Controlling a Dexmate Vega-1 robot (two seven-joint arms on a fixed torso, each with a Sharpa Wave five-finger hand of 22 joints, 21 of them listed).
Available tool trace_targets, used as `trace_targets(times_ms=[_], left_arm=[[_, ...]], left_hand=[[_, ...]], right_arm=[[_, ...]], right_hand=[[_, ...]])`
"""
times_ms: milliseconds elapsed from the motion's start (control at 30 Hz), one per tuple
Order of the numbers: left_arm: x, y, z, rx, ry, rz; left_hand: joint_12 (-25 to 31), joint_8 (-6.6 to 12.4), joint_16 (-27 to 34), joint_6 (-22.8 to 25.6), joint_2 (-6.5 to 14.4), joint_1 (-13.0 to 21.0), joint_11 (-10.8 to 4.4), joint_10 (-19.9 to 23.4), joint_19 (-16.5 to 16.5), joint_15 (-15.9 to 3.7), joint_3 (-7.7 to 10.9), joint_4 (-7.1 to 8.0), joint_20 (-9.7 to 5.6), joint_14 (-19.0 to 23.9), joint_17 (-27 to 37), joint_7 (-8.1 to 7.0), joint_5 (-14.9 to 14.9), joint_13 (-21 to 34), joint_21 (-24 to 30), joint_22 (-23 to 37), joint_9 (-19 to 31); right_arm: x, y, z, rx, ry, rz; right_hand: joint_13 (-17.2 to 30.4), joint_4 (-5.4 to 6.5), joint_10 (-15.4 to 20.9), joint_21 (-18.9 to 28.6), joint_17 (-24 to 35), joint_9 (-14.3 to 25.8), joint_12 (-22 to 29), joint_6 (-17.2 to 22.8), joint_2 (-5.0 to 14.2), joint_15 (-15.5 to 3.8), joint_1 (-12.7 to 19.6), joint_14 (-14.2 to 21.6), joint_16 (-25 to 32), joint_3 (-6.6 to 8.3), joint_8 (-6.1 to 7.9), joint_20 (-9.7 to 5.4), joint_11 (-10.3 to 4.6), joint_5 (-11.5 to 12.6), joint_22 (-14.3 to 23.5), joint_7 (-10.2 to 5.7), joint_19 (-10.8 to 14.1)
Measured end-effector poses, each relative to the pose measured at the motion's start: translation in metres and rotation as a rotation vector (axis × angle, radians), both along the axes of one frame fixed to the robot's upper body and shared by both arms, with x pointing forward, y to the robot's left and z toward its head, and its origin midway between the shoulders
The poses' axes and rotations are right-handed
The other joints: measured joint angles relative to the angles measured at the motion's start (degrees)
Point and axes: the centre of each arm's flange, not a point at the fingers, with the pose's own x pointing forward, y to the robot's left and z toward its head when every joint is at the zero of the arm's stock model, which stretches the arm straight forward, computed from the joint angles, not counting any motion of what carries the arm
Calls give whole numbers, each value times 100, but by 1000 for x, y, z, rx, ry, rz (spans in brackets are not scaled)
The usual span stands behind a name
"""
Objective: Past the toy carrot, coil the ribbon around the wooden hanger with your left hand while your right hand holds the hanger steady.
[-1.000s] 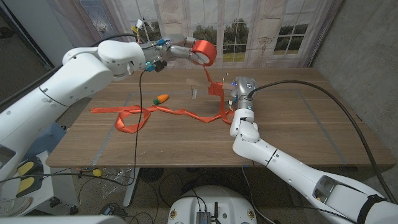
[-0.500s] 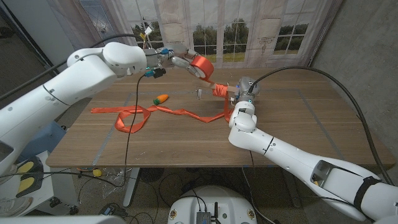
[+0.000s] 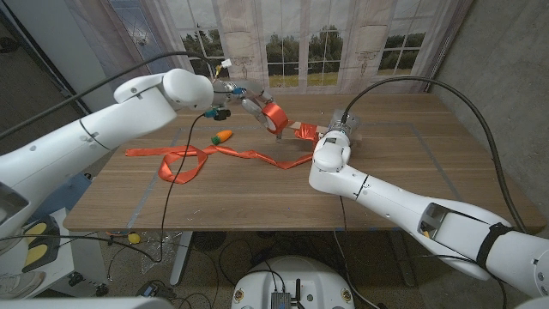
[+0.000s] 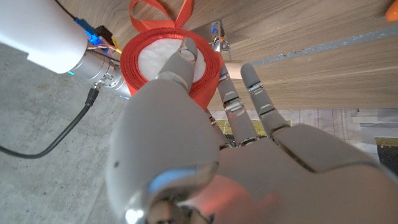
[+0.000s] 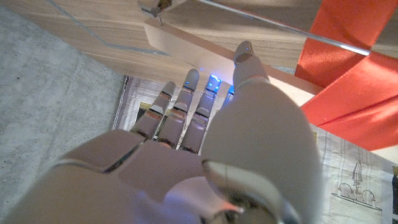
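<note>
Left arm comes in from the lower left, reaching across and up over the surface (image 3: 412, 163). Left hand (image 3: 250, 105) is raised above the far middle, fingers (image 4: 233, 102) wrapped on the orange-red ribbon roll (image 3: 273, 118); in the left wrist view the thumb lies over the roll's rim and its white core shows.

Loose ribbon (image 3: 184, 161) trails on the surface at left: a flat strip, then a loop, then a wavy run heading right toward the hanger. Toy carrot (image 3: 222, 136), orange with a green end, lies just beyond that trail, near the left hand and apart from it.

Wooden hanger (image 3: 305, 131) is at the middle, lifted off the surface, pale wood with ribbon already wound on it; a taut strip goes from the roll to the hanger. The right wrist view shows the hanger's pale bar, its metal rod and the ribbon bands crossing them.

Right arm enters from the lower right, forearm running up-left. Right hand (image 3: 333, 136) is at the hanger's right end, fingers (image 5: 186, 99) extended along the bar, thumb up against it; it appears to hold the hanger, though the contact is partly hidden.

No containers, no readable writing.
</note>
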Motion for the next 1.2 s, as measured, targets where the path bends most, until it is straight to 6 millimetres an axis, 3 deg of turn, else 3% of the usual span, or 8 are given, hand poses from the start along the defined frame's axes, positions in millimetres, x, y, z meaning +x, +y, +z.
trace_targets(times_ms=[433,600,800,900,967,1067,1133,1200], left_arm=[[22,-5,-28,111,16,76],[31,-5,-39,143,30,102],[38,-4,-50,170,43,130],[42,-4,-55,186,51,146],[44,-3,-59,196,58,157],[46,-3,-63,211,66,170],[46,-1,-63,217,68,177],[48,-2,-67,230,79,183]], left_hand=[[0,-5,-11,1,10,10,0,0,-20,-18,-23,24,-20,-18,3,0,-12,0,22,-16,-31],[0,-71,-46,22,10,10,0,0,-22,-59,-23,23,-22,-59,-55,4,-32,0,22,-16,-79],[0,-155,-101,-13,10,10,0,0,-41,-120,-23,24,-41,-121,-146,54,-32,0,22,-43,-116],[0,-228,-178,-36,10,10,4,-4,-44,-147,-23,23,-45,-154,-251,76,-32,0,22,-43,-146],[0,-304,-213,-98,10,10,77,-77,-72,-128,-23,23,-72,-264,-384,138,-33,0,22,-43,-173],[0,-480,-273,-198,89,-122,200,-200,-97,-60,3,-3,-97,-500,-721,239,-33,0,22,-42,-244],[-16,-669,-291,-272,81,-352,289,-287,-125,-9,98,29,-126,-720,-975,397,-33,0,22,-42,-318],[-294,-859,-293,-411,12,-512,522,-289,-218,70,119,51,-130,-1017,-1197,551,-33,190,22,-42,-395]], right_arm=[[6,0,4,8,133,-71],[8,0,6,10,169,-89],[11,-1,3,26,234,-98],[13,-1,2,32,260,-103],[13,-1,2,35,271,-105],[14,-1,2,40,287,-107],[14,-1,3,41,292,-108],[13,-1,2,48,310,-106]], right_hand=[[0,-1,-43,-87,0,73,-27,-41,0,-10,0,52,0,1,0,-22,43,-1,-27,42,-102],[77,-1,-295,-132,27,57,-110,-139,0,16,0,-80,0,1,-130,-5,46,-33,-28,139,-127],[72,55,-533,-222,27,10,-216,-289,-51,35,-51,-424,-123,-54,-370,23,59,-78,-28,290,-249],[64,111,-729,-272,17,-1,-292,-381,-94,60,-96,-581,-188,3,-510,41,59,-116,-28,381,-286],[46,131,-966,-296,-12,-26,-396,-451,-70,60,-219,-683,-226,20,-616,71,83,-116,-28,428,-316],[31,156,-1234,-341,-41,-40,-512,-761,95,84,-454,-877,-294,-3,-776,93,79,-116,-27,339,-338],[28,185,-1428,-361,-62,-41,-600,-1014,125,93,-577,-1042,-346,-21,-910,127,83,-115,-27,291,-372],[25,214,-1655,-432,-91,-52,-690,-1358,124,102,-726,-1238,-393,-72,-1049,173,96,-115,-27,261,-418]])
